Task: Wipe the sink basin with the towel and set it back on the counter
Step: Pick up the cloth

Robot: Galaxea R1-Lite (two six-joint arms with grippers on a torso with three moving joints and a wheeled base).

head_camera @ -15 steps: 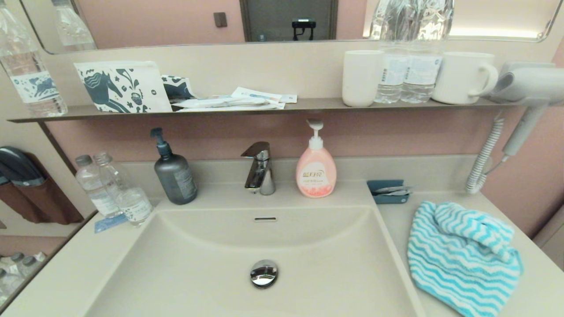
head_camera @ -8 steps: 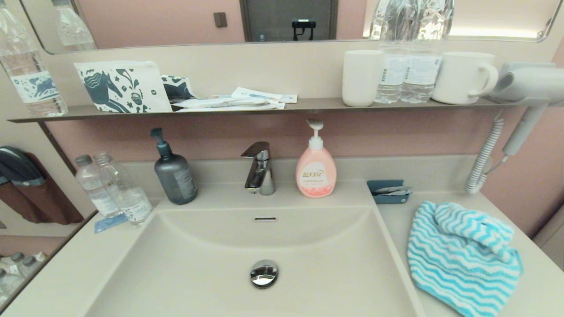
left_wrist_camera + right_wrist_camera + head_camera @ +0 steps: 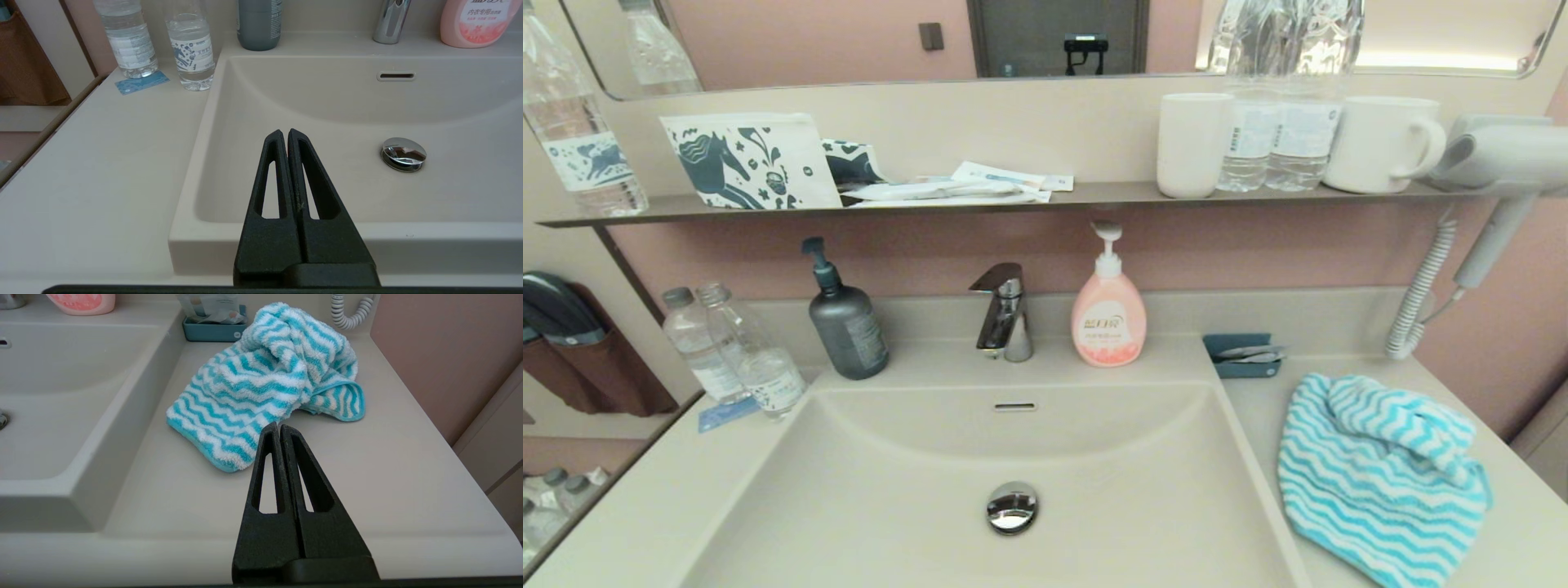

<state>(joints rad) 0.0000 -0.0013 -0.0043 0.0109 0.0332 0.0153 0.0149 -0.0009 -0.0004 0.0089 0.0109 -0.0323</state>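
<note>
Towel (image 3: 1380, 474), turquoise-and-white zigzag, lies bunched on the surface (image 3: 1454, 563) to the right of the sink basin (image 3: 915, 506), one fold heaped toward the wall, the lower edge spread flat. No contact with either arm. Basin holds nothing but its chrome drain plug (image 3: 1012, 507) and overflow slot (image 3: 1014, 406).

Right gripper (image 3: 279, 426) hovers low over the front of the surface, just short of the towel's near edge; fingers together, holding nothing. Left gripper (image 3: 284, 132) hangs at the basin's front rim, pointing in toward the drain; fingers pressed together, also holding nothing.

Behind the towel: small blue tray (image 3: 1241, 356). Pink soap bottle (image 3: 1107, 314), faucet (image 3: 1005, 312) and grey pump bottle (image 3: 845, 320) stand along the basin's back edge.
</note>
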